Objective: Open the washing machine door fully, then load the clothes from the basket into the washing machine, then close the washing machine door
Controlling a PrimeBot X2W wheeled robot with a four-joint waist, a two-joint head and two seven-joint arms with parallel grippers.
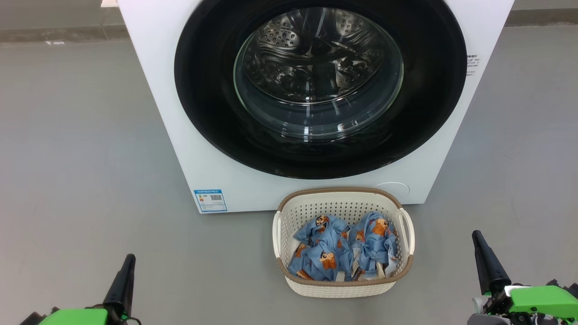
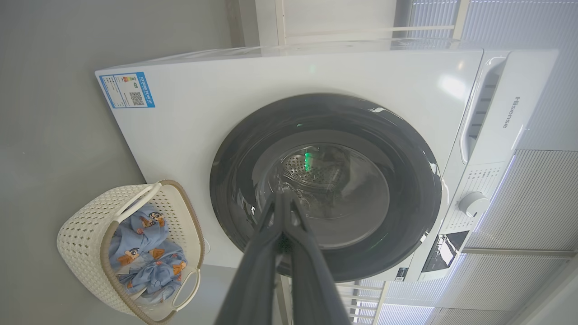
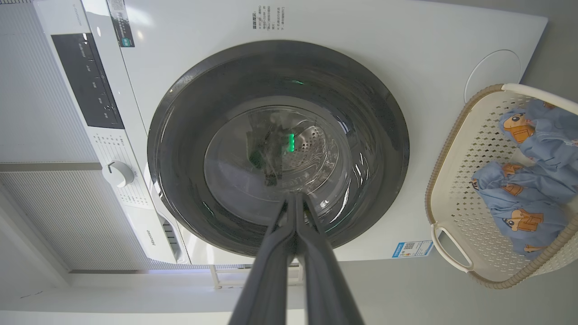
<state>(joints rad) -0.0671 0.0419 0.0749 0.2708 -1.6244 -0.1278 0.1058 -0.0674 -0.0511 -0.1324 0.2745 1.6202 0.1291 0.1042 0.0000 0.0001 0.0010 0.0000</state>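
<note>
Floor (image 1: 67, 144) of grey runs under all we see. At the far left our left gripper (image 1: 129, 261) points up the head view, its two dark fingers pressed together on nothing. The washing machine (image 1: 153, 99) stands ahead and to its right, well apart from it, with one blue label (image 1: 210, 200) at its lower left corner. Its one round black door (image 1: 203, 99) lies shut against the front, and the steel drum (image 1: 311, 49) shows through the glass. Just in front of the machine, between our two grippers, the one basket (image 1: 338, 289) sits on the floor. The clothes (image 1: 332, 253) lie inside it in two bunched blue lumps. At the far right our right gripper (image 1: 477, 237) is likewise closed and empty, near the basket but apart from it.
</note>
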